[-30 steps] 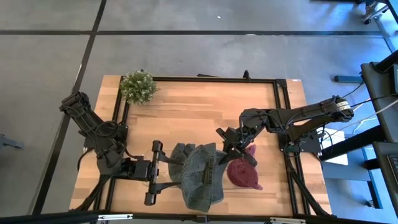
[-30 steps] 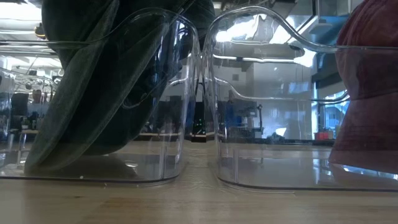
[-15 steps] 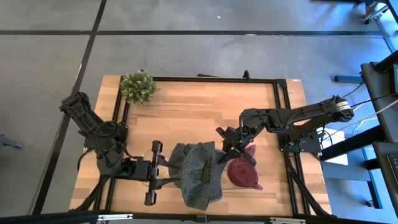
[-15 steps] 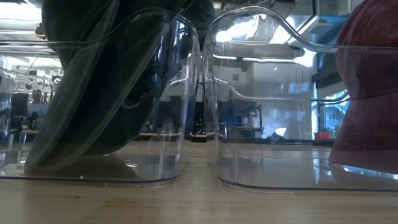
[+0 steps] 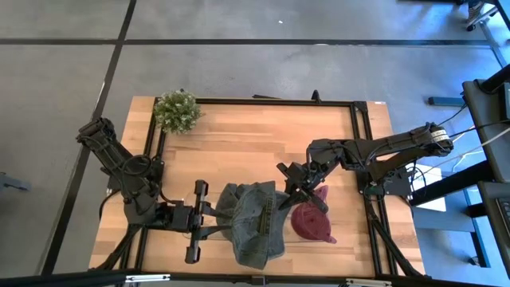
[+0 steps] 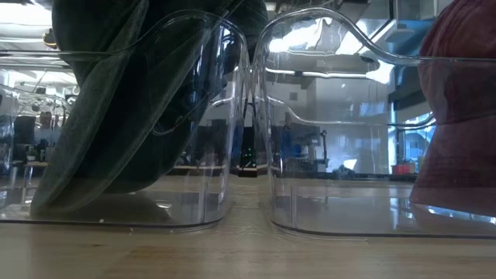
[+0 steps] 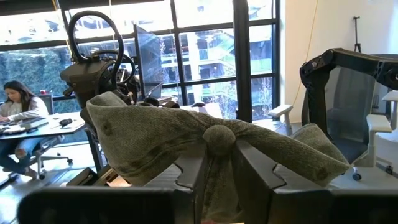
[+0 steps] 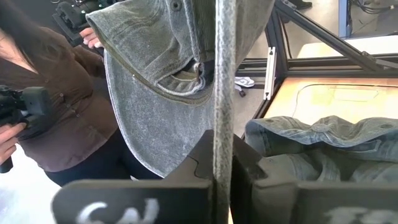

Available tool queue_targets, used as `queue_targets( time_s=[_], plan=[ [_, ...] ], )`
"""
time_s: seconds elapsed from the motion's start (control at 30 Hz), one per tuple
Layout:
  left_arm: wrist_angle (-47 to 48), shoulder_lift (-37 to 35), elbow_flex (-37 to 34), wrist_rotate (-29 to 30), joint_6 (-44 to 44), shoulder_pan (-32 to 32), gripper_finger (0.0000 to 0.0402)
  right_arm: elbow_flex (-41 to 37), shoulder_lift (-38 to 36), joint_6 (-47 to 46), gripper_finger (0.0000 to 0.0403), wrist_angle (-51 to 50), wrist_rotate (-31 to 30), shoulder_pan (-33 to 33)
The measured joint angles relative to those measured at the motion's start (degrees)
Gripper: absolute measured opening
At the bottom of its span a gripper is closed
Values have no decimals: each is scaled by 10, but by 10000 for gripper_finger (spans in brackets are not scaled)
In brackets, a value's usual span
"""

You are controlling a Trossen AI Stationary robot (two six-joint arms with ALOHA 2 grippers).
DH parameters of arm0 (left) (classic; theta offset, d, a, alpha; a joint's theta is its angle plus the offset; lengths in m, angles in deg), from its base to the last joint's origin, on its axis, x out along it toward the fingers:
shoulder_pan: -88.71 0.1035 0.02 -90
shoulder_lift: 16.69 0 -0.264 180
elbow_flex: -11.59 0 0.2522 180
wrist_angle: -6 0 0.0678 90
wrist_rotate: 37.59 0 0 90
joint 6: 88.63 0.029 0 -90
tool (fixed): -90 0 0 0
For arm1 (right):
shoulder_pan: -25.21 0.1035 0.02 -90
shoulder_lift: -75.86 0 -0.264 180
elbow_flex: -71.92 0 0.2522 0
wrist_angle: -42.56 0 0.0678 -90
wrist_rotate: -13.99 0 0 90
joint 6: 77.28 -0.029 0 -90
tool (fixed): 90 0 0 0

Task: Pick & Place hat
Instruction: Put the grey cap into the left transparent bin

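Note:
A grey hat (image 5: 253,223) is held up over the table's near middle, above two clear bins (image 6: 232,155). In the low view another hat rests in the left bin. My left gripper (image 5: 221,220) comes at the held hat from the table's left and is shut on it (image 7: 219,155). My right gripper (image 5: 290,198) reaches its far right edge and is shut on cloth too (image 8: 222,143). A maroon hat (image 5: 312,223) sits in the right bin. My left gripper pinches the grey hat's crown cloth (image 7: 217,171) between its two fingers (image 7: 189,180), just under the top button (image 7: 219,138). It comes level from the table's left. The hat spreads slack to both sides of the fingers. My right gripper pinches a thin edge of the grey hat (image 8: 224,93), seen edge-on as a narrow strip between the fingers. It comes slanting from the table's far right. The hat's back opening with its strap (image 8: 198,67) and its broad flap (image 8: 146,124) show beyond the fingers.
A small potted plant (image 5: 177,110) stands at the table's far left corner. Bare wood (image 5: 255,143) fills the far half. A black frame (image 5: 355,143) runs around the table. A person with a camera (image 8: 56,106) stands beyond the table, and another sits at a desk (image 7: 18,106).
My left gripper's fingers have closed from wide apart onto the grey hat's left side, without the arm shifting. The hat and my right gripper have stayed where they were.

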Motion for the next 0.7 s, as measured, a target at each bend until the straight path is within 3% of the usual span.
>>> queue_targets(
  time_s=[0.37,0.7],
  plan=[
    [0,0,0,0,0,0,63,0,0,5,38,1,3,0],
    [0,-8,0,13,14,-2,63,0,-9,28,143,-16,-1,-7]
  ],
)
